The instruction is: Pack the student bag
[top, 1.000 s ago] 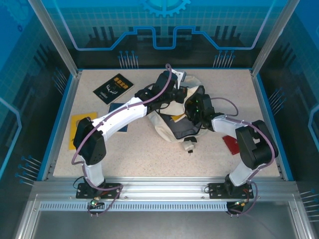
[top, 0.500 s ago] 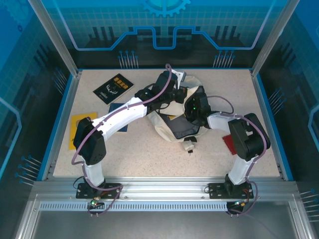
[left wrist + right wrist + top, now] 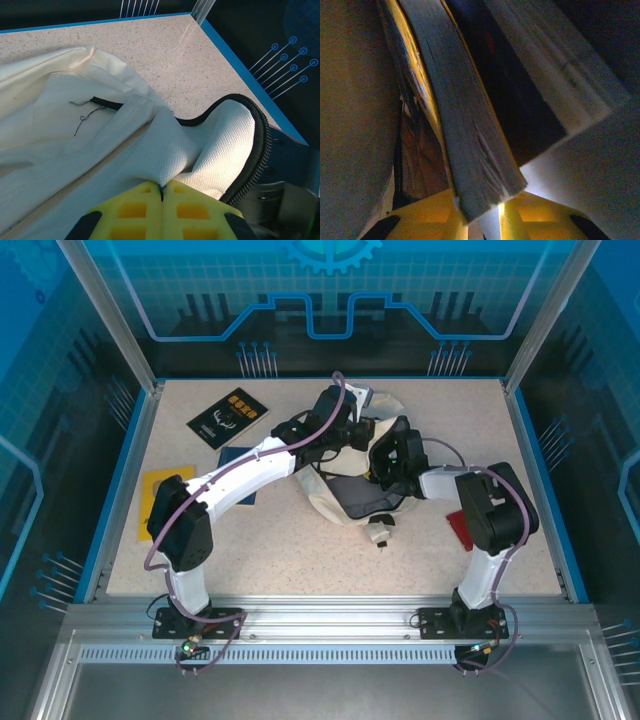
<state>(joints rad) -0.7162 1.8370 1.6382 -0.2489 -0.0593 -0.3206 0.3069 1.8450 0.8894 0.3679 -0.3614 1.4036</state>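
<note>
Left end effector [image 3: 161, 192] is pinching shut on the student bag [image 3: 100, 150] rim. I'm gripping nothing in the right end effector [image 3: 477, 212], and it is pointing into the bag.

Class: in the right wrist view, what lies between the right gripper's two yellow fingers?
Nothing; a book, its page edge towards the camera, stands in front of the fingers of the right gripper; the right wrist view shows it.

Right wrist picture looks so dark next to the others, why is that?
Right wrist view: dim and shadowed, the book seen close up, probably inside the student bag. Left wrist view: bright, with the fabric weave sharp. Top external view: evenly lit.
</note>
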